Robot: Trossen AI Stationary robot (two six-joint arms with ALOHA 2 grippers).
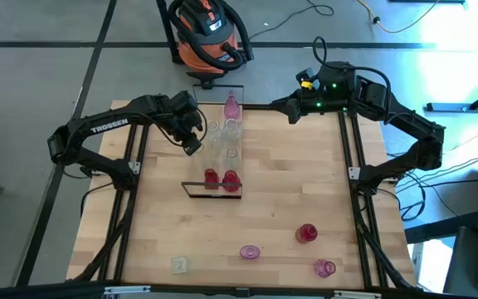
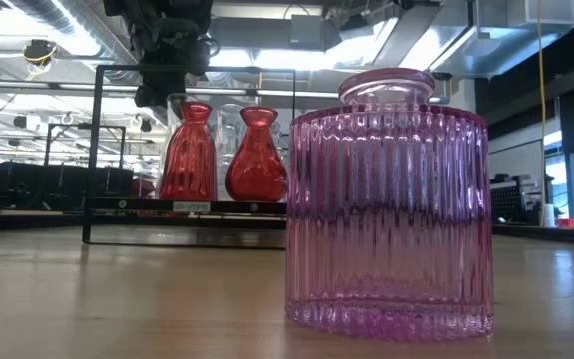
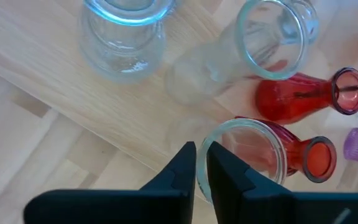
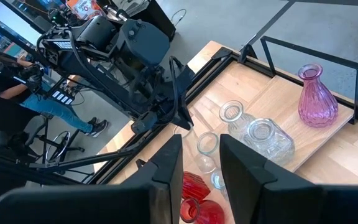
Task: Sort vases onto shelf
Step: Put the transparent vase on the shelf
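Observation:
The shelf [image 1: 220, 164] lies along the middle of the table. It carries a pink vase [image 1: 231, 105] at its far end, clear vases [image 1: 232, 129] in the middle and two red vases [image 1: 230, 178] at the near end by the black frame [image 2: 93, 150]. My left gripper [image 1: 194, 148] reaches in from the left and is shut on the rim of a clear vase [image 3: 253, 149] beside the red ones. My right gripper [image 4: 201, 168] hovers open and empty above the table's far right. My left gripper has the clear vase's rim [image 3: 211, 135] in the narrow gap between its fingers, on the side away from the red vases. One finger [image 3: 225, 177] lies over the mouth, the other [image 3: 179, 168] outside the wall. The fingers slant steeply down. Whether the base rests on the plank is hidden.
Loose vases lie on the table's near part: a red one [image 1: 307, 233], two pink ones [image 1: 250, 251] [image 1: 324, 267] and a clear one [image 1: 179, 264]. The ribbed pink vase [image 2: 387, 199] fills the low view's foreground. A vacuum cleaner [image 1: 210, 33] stands beyond the far edge.

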